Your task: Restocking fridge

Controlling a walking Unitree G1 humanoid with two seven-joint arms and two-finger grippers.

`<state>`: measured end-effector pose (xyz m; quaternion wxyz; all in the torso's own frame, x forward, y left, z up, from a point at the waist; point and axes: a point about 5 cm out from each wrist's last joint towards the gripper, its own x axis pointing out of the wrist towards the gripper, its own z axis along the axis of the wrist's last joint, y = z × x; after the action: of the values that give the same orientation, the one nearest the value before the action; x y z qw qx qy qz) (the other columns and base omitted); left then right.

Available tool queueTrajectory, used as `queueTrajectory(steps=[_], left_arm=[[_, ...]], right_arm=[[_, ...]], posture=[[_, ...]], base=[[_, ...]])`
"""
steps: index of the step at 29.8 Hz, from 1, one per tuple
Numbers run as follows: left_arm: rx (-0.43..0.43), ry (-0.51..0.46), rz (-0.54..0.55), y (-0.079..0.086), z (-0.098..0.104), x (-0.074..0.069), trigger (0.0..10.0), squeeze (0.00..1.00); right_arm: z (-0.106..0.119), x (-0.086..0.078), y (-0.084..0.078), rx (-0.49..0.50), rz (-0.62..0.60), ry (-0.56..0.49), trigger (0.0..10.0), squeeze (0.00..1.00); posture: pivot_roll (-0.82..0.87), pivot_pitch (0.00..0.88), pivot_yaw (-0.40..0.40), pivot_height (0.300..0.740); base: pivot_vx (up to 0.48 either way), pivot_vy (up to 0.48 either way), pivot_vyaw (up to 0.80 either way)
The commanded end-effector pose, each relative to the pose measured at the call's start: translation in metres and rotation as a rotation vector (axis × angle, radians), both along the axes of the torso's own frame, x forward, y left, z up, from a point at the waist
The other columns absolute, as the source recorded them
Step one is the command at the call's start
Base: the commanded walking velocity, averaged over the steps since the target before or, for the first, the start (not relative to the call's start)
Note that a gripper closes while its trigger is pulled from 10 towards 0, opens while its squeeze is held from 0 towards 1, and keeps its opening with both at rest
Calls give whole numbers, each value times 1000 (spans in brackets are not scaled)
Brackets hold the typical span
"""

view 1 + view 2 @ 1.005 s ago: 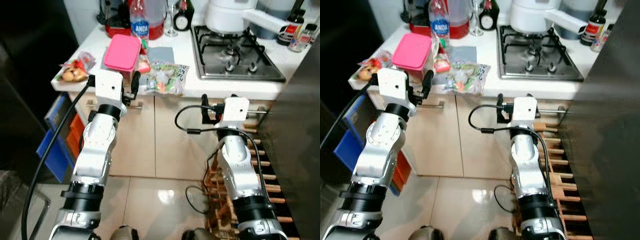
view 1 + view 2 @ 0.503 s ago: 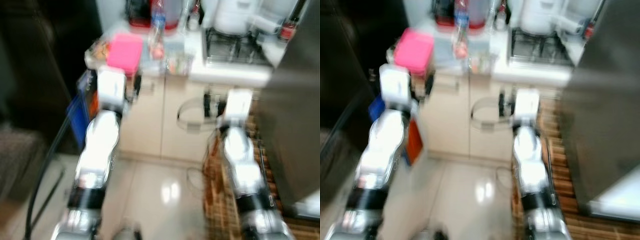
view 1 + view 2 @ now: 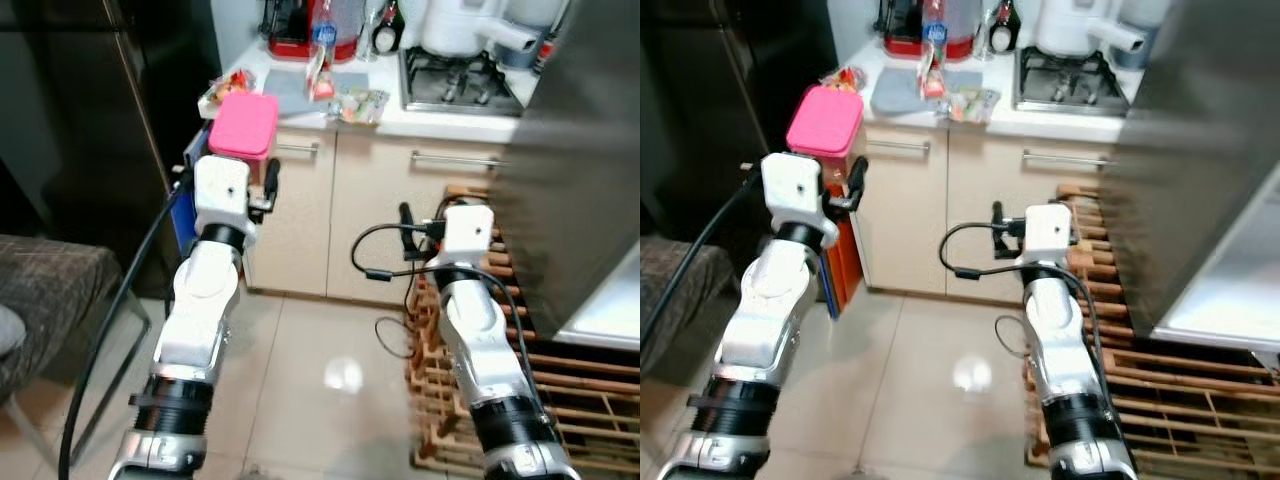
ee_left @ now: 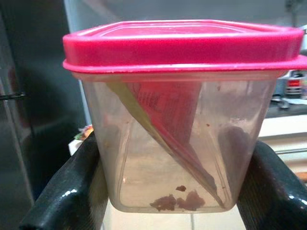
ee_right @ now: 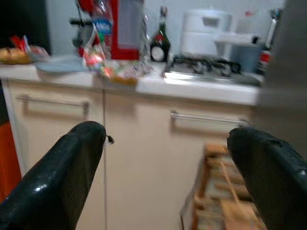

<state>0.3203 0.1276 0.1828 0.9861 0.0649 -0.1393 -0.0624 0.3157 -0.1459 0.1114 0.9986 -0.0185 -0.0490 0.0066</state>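
In the left gripper [image 4: 168,191], a pink-lidded tub [image 4: 177,120].

My black fingers [image 4: 268,187] flank a clear container [image 4: 177,139] with a bright pink lid [image 3: 243,125]. Beige cabinets [image 3: 380,200] carry silver handles, the countertop [image 3: 1060,118] is white, and a red appliance [image 3: 288,22] stands beside a white pot [image 3: 455,22].

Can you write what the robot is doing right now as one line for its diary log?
left gripper: shut on pink-lidded container | right gripper: open, holding nothing | facing: counter cabinets
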Motion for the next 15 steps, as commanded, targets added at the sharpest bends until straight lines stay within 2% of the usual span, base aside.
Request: queueTrajectory(steps=[1,8,15], left_arm=[[-3,-10,-9,-1,2,-1,10000,0],[-27,4,-72,-12,-3,-8,10000,0],[-37,-8,-98,-13,-1,-10,10000,0]], right_arm=[[10,1,2,2,9,-38,10000,0],[1,-6,-6,-2,7,-15,10000,0],[-4,-11,-9,-2,6,-2,10000,0]], posture=[[-79,0,13,740],[-93,0,22,740],[-99,0,27,740]], base=[[0,-480,0],[0,-480,0],[0,-480,0]])
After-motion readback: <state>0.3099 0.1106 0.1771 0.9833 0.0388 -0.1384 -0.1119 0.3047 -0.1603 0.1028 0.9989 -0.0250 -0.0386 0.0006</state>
